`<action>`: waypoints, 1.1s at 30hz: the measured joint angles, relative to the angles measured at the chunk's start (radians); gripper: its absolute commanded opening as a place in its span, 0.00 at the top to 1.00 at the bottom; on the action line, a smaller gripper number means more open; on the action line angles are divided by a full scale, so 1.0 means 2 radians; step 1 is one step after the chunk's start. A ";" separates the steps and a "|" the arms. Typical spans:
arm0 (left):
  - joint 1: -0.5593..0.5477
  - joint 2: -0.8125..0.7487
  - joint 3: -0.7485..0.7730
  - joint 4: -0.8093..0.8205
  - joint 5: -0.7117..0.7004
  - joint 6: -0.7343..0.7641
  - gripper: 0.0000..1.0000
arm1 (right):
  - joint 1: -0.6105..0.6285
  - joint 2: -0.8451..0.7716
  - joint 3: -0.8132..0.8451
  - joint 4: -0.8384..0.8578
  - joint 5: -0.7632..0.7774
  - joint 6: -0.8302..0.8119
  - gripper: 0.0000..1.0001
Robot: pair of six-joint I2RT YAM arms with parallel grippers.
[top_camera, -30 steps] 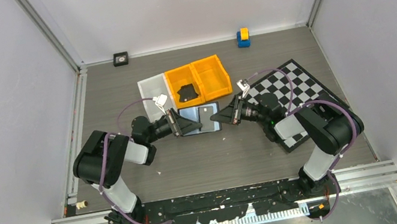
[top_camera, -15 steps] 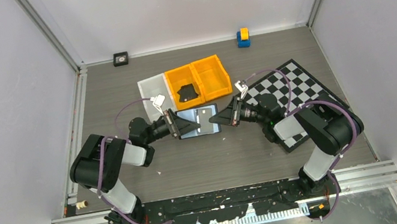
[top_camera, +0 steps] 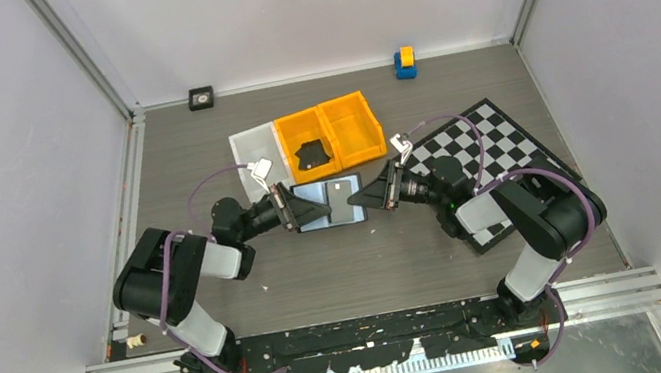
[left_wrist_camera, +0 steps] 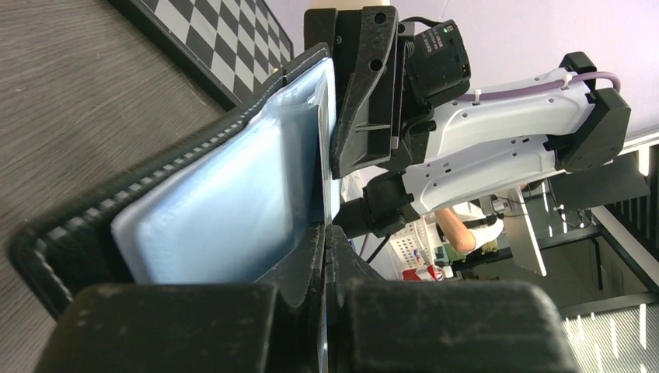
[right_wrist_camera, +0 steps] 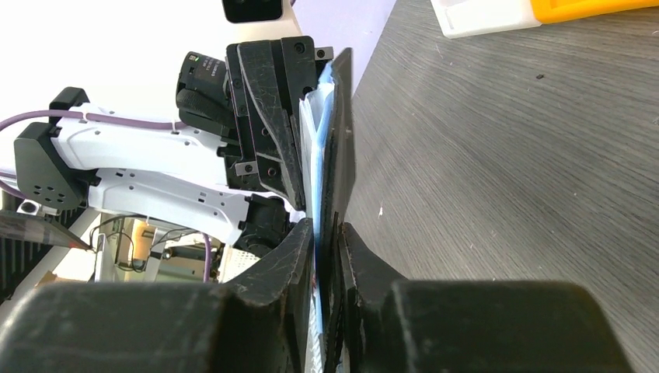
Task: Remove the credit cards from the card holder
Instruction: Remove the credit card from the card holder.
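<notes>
The card holder (top_camera: 312,196) is held open and level well above the table between my two grippers, pale grey-blue panels up. A dark credit card (top_camera: 341,201) lies across its right half. My left gripper (top_camera: 320,210) is shut on a thin card edge (left_wrist_camera: 327,155) that sticks out of the pale panels (left_wrist_camera: 225,202). My right gripper (top_camera: 357,200) is shut on the holder's opposite edge, gripping the black cover (right_wrist_camera: 343,132) and the blue panels together. More dark flat cards (top_camera: 312,154) lie in the left orange bin (top_camera: 287,143).
A second orange bin (top_camera: 354,125) and a white tray (top_camera: 253,146) stand behind the holder. A checkerboard (top_camera: 487,145) lies at the right under my right arm. A black square block with a ring (top_camera: 201,98) and a blue-and-yellow block (top_camera: 404,62) sit by the back wall.
My left arm has drawn back a little to the left. More of the dark card shows on the holder's right half. The right gripper has barely moved.
</notes>
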 measured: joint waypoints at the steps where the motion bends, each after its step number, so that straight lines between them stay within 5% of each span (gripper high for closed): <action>1: 0.002 -0.001 -0.001 0.000 0.000 0.000 1.00 | 0.000 0.000 0.000 0.000 0.000 0.000 0.82; 7: 0.011 -0.010 -0.008 0.000 0.002 -0.001 1.00 | 0.000 0.000 0.000 0.000 0.000 0.003 0.99; 24: 0.060 -0.016 -0.024 0.002 0.020 -0.010 1.00 | -0.011 -0.003 -0.002 -0.008 0.007 0.000 0.99; 33: 0.078 -0.003 0.003 -0.009 0.018 -0.010 1.00 | -0.031 -0.048 -0.003 -0.148 0.047 -0.073 1.00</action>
